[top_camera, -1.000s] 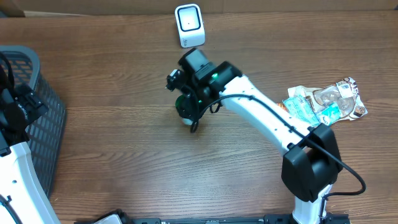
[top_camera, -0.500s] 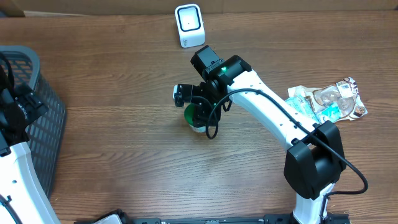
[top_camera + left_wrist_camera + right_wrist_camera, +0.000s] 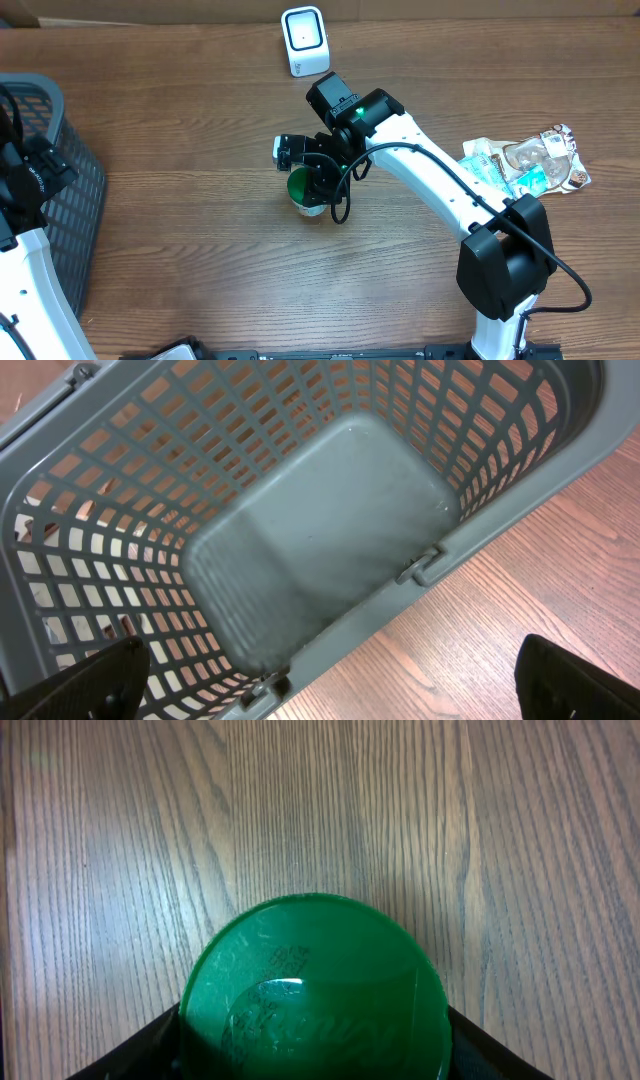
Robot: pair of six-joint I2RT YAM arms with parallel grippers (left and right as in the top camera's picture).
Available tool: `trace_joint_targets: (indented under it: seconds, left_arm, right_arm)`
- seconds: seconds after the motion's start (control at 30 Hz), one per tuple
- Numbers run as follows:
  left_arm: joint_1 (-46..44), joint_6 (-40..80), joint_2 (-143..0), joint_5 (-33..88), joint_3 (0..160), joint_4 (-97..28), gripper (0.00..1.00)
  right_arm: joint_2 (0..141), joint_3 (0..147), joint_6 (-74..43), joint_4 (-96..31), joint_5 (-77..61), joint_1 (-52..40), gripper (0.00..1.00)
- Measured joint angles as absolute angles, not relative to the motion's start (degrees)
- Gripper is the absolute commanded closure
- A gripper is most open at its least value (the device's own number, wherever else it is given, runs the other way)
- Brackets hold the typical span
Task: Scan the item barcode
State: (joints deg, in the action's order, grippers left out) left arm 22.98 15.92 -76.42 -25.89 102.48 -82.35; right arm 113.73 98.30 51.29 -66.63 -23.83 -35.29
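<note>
right gripper (image 3: 308, 182) clamped on green-lidded tub (image 3: 315, 990) over mid wood table (image 3: 180, 250) | left gripper (image 3: 335, 682) spread wide above grey basket (image 3: 330, 550) | white scanner (image 3: 304, 40) at far edge, apart from tub | tub between my right fingers (image 3: 150, 1045), lid facing wrist camera

I see a brown wood-grain counter (image 3: 180, 260) filling the view, evenly lit, its shadows soft. Along the far edge runs a pale tan strip (image 3: 450, 6), possibly a wall or board.

Bright, even light; perhaps faint glare
</note>
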Motion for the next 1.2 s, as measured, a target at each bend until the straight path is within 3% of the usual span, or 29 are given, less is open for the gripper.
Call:
trace_joint_targets:
  seconds: [0.23, 0.7, 0.77, 0.83, 1.0, 1.2]
  left_arm:
    - [22.98, 15.92, -76.42, -25.89, 102.48, -82.32, 0.0]
    - [22.98, 15.92, -76.42, -25.89, 102.48, -82.32, 0.01]
    - [22.98, 15.92, -76.42, -25.89, 102.48, -82.32, 0.0]
    - [22.98, 15.92, -76.42, -25.89, 102.48, -82.32, 0.0]
    - [22.98, 15.92, -76.42, -25.89, 102.48, -82.32, 0.0]
    - [22.98, 15.9, -76.42, -25.89, 102.48, -82.32, 0.0]
  right_arm:
    - [113.73, 98.3, 58.06, -70.22, -25.26, -35.29, 0.53]
    - [119.28, 98.3, 68.82, -61.45, -26.57, -35.27, 0.47]
    - [121.3, 98.26, 69.04, -60.95, -26.55, -35.29, 0.0]
    - [121.73, 98.19, 68.18, -60.99, -26.57, -35.29, 0.0]
    - [121.73, 98.19, 54.96, -58.0, -25.76, -35.24, 0.0]
    - [121.73, 101.91, 22.55, -61.41, -18.31, -33.85, 0.0]
